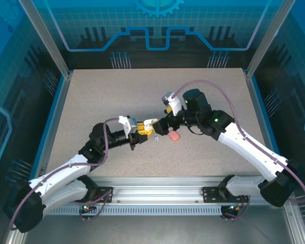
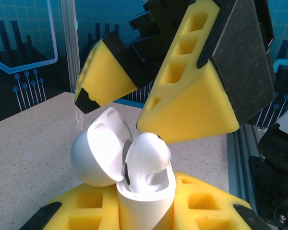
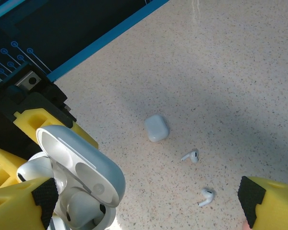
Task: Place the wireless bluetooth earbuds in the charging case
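We find the left fingers (image 2: pixel 201 201) clenched on the open white charging case (image 2: pixel 146 203); right fingers (image 2: pixel 192 103) released above an earbud (image 2: pixel 149 153) resting inside.

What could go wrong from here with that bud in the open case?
The white earbud sits high and tilted in the open white charging case, so it may be unseated and tip out. The right gripper's open fingers hang close above the lid; a stray move could knock it or twist the case in the left gripper.

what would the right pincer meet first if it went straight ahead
Probably the earbud sitting in the open white charging case that the left pincer holds; the gap is hard to judge.
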